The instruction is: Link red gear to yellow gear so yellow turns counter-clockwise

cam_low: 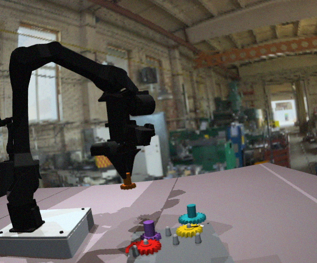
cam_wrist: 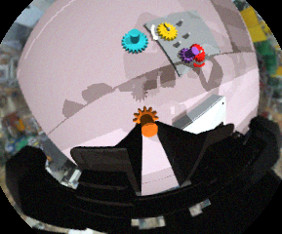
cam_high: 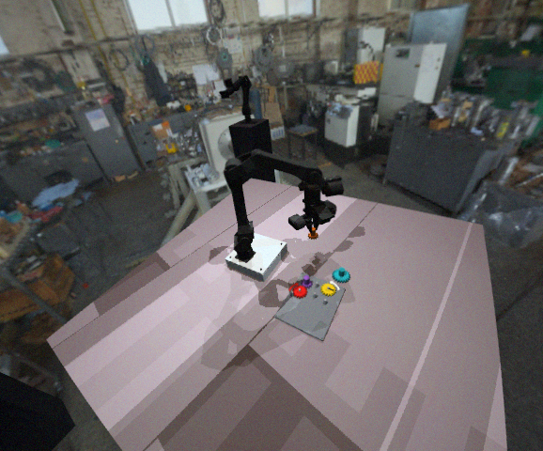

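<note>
My gripper [cam_high: 313,228] [cam_low: 127,176] is shut on the upright hub of the orange gear [cam_high: 313,236] [cam_low: 128,186] [cam_wrist: 145,115], held level in the air behind the board. On the grey board [cam_high: 305,315] [cam_low: 181,255] sit the red gear [cam_high: 300,291] [cam_low: 151,249] and the yellow gear [cam_high: 327,289] [cam_low: 185,230] [cam_wrist: 167,32]. The purple gear [cam_high: 306,280] [cam_low: 148,228] [cam_wrist: 185,55] stands on the board close beside the red gear; its peg is hidden. Empty pegs [cam_low: 168,232] [cam_low: 175,240] [cam_low: 197,238] [cam_low: 135,251] show. The teal gear [cam_high: 340,275] [cam_low: 192,217] [cam_wrist: 135,42] stands on the table.
The white arm base [cam_high: 262,256] [cam_low: 64,226] is left of the board in the top and exterior views. The teal gear is just outside the board's edge near the yellow gear. The purple and teal hubs stand taller than the pegs.
</note>
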Motion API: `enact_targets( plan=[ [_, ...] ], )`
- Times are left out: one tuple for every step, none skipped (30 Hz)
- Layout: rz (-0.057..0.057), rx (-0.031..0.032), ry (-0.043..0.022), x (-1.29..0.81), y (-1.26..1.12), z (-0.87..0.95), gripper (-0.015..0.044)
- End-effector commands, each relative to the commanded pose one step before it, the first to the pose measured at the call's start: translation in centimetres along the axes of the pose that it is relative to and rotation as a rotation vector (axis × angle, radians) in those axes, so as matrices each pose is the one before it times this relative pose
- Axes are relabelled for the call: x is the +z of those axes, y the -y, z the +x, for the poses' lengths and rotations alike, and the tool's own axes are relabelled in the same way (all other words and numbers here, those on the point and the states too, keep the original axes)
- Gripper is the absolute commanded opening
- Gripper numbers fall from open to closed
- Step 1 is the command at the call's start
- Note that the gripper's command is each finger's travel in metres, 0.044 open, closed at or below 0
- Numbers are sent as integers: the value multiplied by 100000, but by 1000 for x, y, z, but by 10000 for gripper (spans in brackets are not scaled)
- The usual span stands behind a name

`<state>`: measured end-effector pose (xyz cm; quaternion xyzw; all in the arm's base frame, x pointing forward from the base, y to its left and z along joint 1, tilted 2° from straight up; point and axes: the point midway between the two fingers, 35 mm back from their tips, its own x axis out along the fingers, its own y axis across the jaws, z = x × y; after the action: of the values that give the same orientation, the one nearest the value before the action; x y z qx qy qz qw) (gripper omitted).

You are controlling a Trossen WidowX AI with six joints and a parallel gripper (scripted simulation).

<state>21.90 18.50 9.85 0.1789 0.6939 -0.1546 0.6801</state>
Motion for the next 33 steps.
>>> enact_targets(
  plan=[
    [-823,493,758,-24,12,-1238,0],
    [-64,-140,-30,-30,38,-242,0],
    [-64,-140,-30,-31,40,-242,0],
    [-64,-140,-30,-32,43,-242,0],
    [-64,-141,-30,-33,45,-242,0],
    [-64,-141,-30,-34,48,-242,0],
    [-64,-141,-30,-35,50,-243,0],
    [-64,-141,-30,-36,53,-243,0],
    [-64,-141,-30,-37,55,-243,0],
    [-64,-141,-30,-38,58,-243,0],
    [-64,-142,-30,-39,60,-243,0],
    [-64,-142,-30,-40,63,-242,0],
    [-64,-142,-31,-41,65,-242,0],
    [-64,-142,-31,-42,67,-242,0],
    [-64,-142,-31,-43,70,-242,0],
    [-64,-143,-31,-44,72,-242,0],
    [-64,-143,-31,-45,75,-242,0],
    [-64,-143,-31,-46,77,-241,0],
    [-64,-143,-31,-47,80,-241,0],
    [-65,-143,-31,-48,82,-241,0],
    [-53,-118,-26,-40,69,-198,0],
    [-32,-71,-15,-25,43,-119,0],
    [-11,-24,-5,-8,14,-40,0],
    [27,-8,-1,33,9,15,0],
    [80,-25,-4,100,27,46,0],
    [134,-41,-8,167,46,77,0],
    [162,-50,-10,202,57,94,0],
    [162,-50,-11,201,59,94,0],
    [162,-50,-11,201,60,94,0],
    [162,-50,-12,201,62,94,0],
    [162,-49,-13,200,64,94,0],
    [-13,6,23,212,31,93,0],
    [-13,6,24,218,34,96,0]
  ],
)
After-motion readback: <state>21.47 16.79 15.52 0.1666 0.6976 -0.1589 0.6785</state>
